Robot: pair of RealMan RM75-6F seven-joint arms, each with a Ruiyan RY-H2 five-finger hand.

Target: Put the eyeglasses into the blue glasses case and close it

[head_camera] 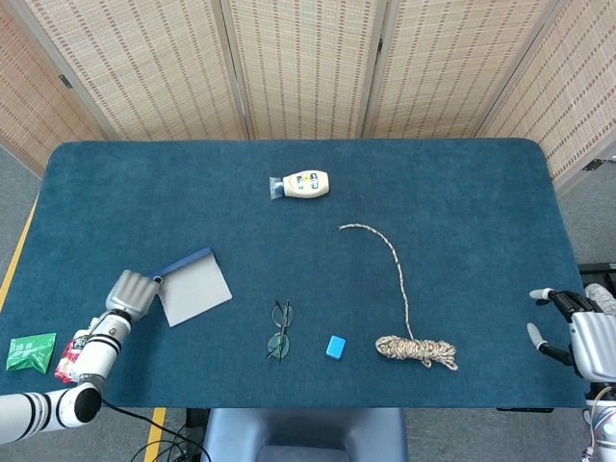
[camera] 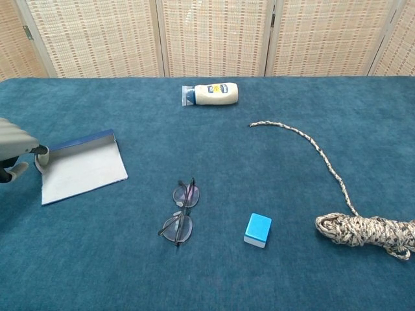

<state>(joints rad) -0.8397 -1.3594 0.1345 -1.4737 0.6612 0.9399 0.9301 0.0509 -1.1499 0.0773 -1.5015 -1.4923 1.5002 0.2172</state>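
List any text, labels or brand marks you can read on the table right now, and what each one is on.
No text is legible.
White squeeze bottle: label with blue and yellow marks, too blurred to read.
Green packet: pale print, too small to read.
Red and white pouch: print too small to read.
Blue glasses case, eyeglasses: no visible text.

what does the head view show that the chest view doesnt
Only the head view shows the right hand, hanging off the table's right edge with fingers apart, and a green packet and a red-and-white pouch by the left forearm.

The chest view adds no object of its own; it only shows the left hand touching the open glasses case from closer.

Both show that case, the eyeglasses, a small blue block, the coiled rope and the white bottle.
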